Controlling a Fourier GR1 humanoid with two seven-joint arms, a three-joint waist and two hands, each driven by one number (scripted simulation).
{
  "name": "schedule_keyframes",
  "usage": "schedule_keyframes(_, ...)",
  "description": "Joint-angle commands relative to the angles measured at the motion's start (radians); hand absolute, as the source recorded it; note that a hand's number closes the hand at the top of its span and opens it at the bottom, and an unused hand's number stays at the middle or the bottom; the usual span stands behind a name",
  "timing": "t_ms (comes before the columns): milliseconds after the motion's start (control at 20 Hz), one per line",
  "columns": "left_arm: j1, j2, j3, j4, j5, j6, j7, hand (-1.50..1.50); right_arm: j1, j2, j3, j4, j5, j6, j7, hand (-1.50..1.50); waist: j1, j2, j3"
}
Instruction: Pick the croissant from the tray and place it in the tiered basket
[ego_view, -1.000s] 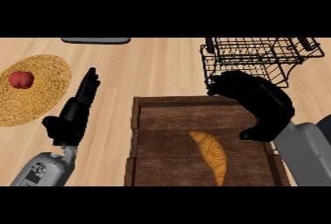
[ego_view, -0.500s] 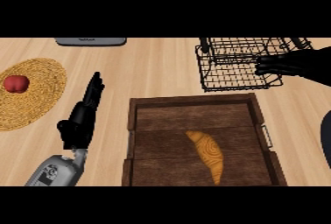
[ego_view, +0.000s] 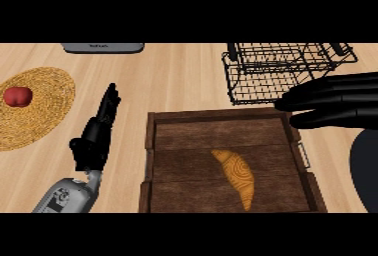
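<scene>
A golden croissant (ego_view: 236, 177) lies lengthwise in the dark wooden tray (ego_view: 221, 122), near its front half. The black wire tiered basket (ego_view: 284, 70) stands just behind the tray's far right corner. My right hand (ego_view: 336, 100) hovers large at the right edge, over the tray's far right corner and in front of the basket, fingers straight and pointing left, holding nothing. To the left of the tray rests my left hand (ego_view: 97, 132), open, fingers pointing away.
A woven straw mat (ego_view: 40, 115) with a red apple (ego_view: 18, 96) on it lies at the far left. A grey flat appliance (ego_view: 103, 47) sits at the counter's back edge. Bare wood shows between mat and tray.
My right hand rose from the tray's far right corner toward the basket, then came down and nearer, looming larger. The croissant stayed in the tray. The left hand barely moved.
</scene>
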Motion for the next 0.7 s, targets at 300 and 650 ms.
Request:
schedule_keyframes(300, 0.052, 0.009, 0.055, -0.004, -0.011, -0.045, -0.033, 0.00, 0.095, 0.063, 0.167, -0.325, 0.144, -0.049, 0.188, -1.50, -0.007, 0.000, -0.001)
schedule_keyframes(650, 0.082, -0.017, 0.050, -0.039, -0.045, -0.064, -0.030, 0.00, 0.050, 0.112, 0.286, -0.345, 0.192, -0.044, 0.318, -1.50, -0.003, 0.000, -0.002)
